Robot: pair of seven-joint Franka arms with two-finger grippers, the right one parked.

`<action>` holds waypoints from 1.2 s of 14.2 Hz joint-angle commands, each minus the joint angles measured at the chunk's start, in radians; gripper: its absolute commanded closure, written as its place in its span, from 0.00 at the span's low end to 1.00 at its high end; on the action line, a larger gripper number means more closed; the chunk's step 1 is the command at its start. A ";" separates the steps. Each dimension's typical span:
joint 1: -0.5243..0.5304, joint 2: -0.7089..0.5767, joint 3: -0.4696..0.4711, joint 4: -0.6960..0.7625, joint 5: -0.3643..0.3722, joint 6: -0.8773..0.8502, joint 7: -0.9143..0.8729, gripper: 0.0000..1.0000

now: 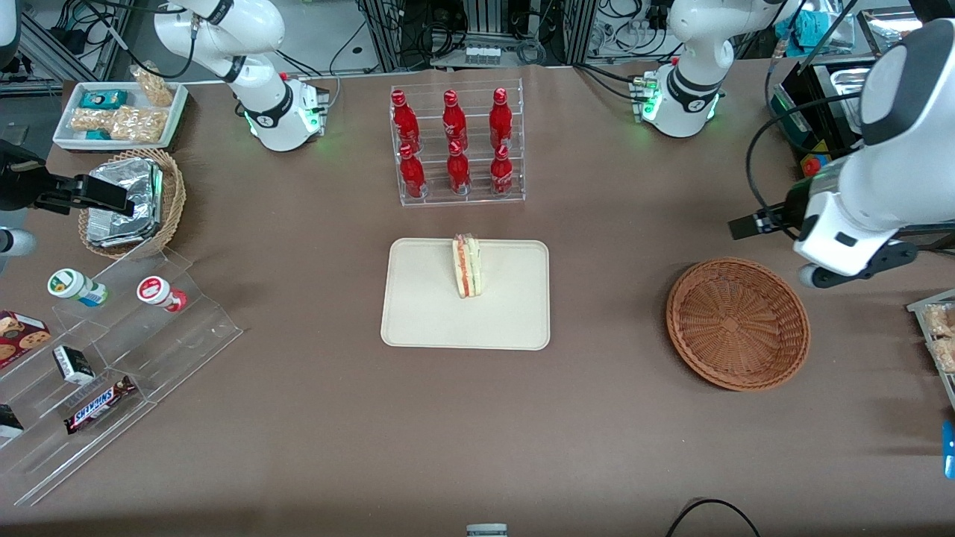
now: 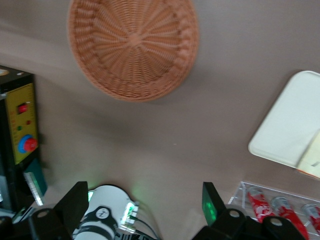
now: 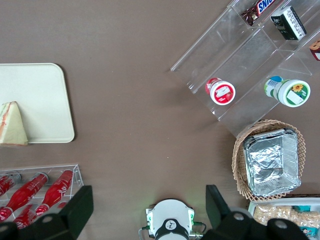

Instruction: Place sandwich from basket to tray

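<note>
Brown table [image 1: 298, 418], tray [image 1: 425, 313], basket [image 1: 737, 323], bottle rack [image 1: 456, 145]

In my wrist view, my gripper [image 2: 142, 205] hangs high above the table near the basket [image 2: 134, 47]. It shows only the dark tips of its wide-spread fingers [image 2: 75, 202], the rest being cut off by the picture's edge. That edge also cuts the tray [image 2: 287, 125], leaves just a pale sliver of the sandwich [image 2: 312, 160], and cuts short the bottle rack [image 2: 280, 205] and the control box [image 2: 20, 125]. In the front view, the right-hand edge of the frame clips a snack tray [image 1: 936, 335], and lower down it leaves a blue scrap [image 1: 949, 447] too small for me to identify.
</note>
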 commanded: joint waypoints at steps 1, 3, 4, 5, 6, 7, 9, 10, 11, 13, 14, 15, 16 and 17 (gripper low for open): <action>-0.002 -0.036 -0.013 -0.019 0.055 -0.060 0.009 0.00; 0.001 -0.039 -0.010 -0.005 0.055 -0.071 0.011 0.00; 0.002 -0.035 -0.008 0.007 0.055 -0.071 0.006 0.00; 0.004 -0.030 -0.008 0.019 0.063 -0.075 0.004 0.00; 0.004 -0.028 -0.008 0.021 0.063 -0.075 0.004 0.00; 0.004 -0.030 -0.008 0.022 0.061 -0.074 0.004 0.00; 0.013 -0.028 -0.007 0.022 0.060 -0.074 0.001 0.00; 0.020 -0.033 -0.001 0.022 0.060 -0.075 0.013 0.00; 0.007 -0.044 0.046 0.019 0.051 -0.083 0.017 0.00; -0.130 -0.070 0.234 0.013 0.018 -0.086 0.055 0.00; -0.215 -0.077 0.333 0.009 -0.003 -0.101 0.066 0.00; -0.260 -0.094 0.375 -0.005 -0.015 -0.115 0.069 0.00; -0.274 -0.120 0.386 -0.036 -0.017 -0.111 0.070 0.00; -0.274 -0.152 0.384 -0.072 -0.018 -0.102 0.070 0.00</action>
